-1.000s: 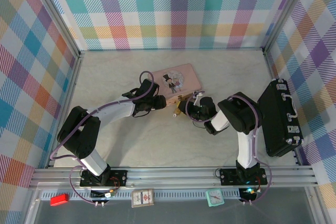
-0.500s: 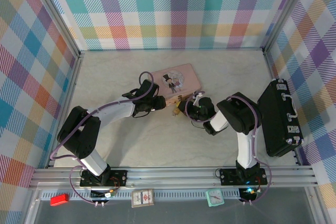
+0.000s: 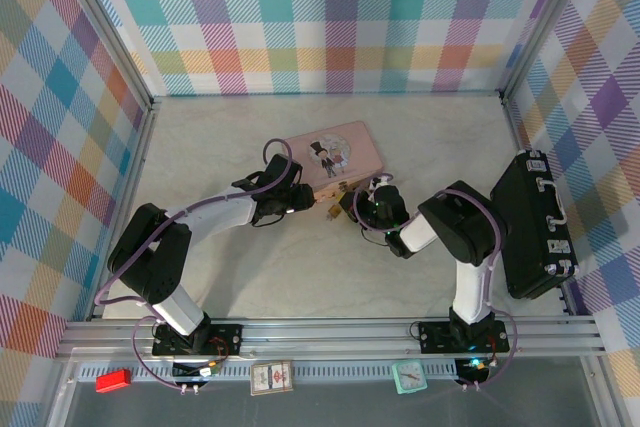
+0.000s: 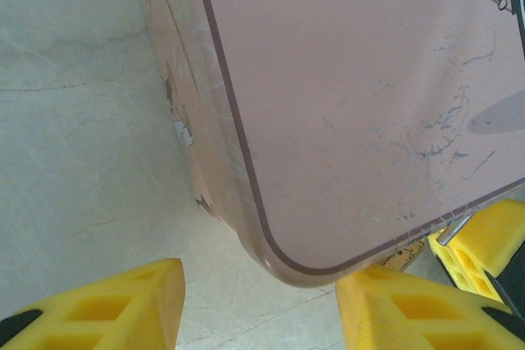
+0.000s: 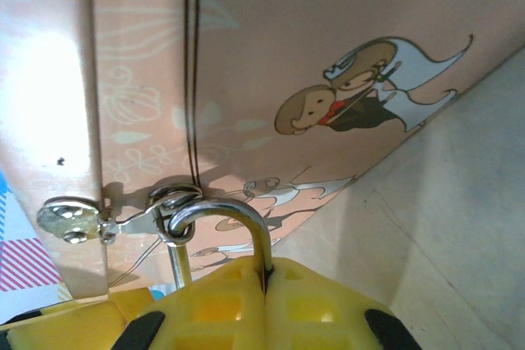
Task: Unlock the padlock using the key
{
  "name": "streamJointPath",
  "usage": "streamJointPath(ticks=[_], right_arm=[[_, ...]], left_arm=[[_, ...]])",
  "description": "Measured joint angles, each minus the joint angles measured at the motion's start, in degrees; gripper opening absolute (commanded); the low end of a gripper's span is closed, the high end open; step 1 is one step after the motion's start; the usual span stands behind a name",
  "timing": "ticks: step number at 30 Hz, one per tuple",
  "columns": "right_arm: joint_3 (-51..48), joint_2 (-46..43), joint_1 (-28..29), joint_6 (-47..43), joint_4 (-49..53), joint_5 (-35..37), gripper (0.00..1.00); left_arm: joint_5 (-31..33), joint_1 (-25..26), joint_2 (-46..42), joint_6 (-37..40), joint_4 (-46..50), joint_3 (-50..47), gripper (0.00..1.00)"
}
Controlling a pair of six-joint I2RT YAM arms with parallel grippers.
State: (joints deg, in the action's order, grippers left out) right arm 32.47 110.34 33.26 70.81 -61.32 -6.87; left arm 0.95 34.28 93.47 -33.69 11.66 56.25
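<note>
The right gripper pinched the padlock, hooked through the pink tin's hasp, between closed jaws, likely to steady it, while the left gripper's jaws gaped around the tin's corner on the counter.

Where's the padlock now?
In the right wrist view, the padlock is hooked by its shackle through the clasp of the tin, the shackle held in the right gripper.

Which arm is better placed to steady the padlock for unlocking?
Right. The right gripper is shut on the padlock, which is hooked through the clasp of the tin. The left gripper stands open astride the tin's corner, holding nothing.
</note>
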Motion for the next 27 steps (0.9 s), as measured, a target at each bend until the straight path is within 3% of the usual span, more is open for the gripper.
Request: streamJointPath(ticks=[27], right_arm=[[1.40,-5.44,0.17,2.08,11.28,9.16,0.00]], left_arm=[[0.63,0.09,0.00,-0.22,-0.02,0.00,0.52]])
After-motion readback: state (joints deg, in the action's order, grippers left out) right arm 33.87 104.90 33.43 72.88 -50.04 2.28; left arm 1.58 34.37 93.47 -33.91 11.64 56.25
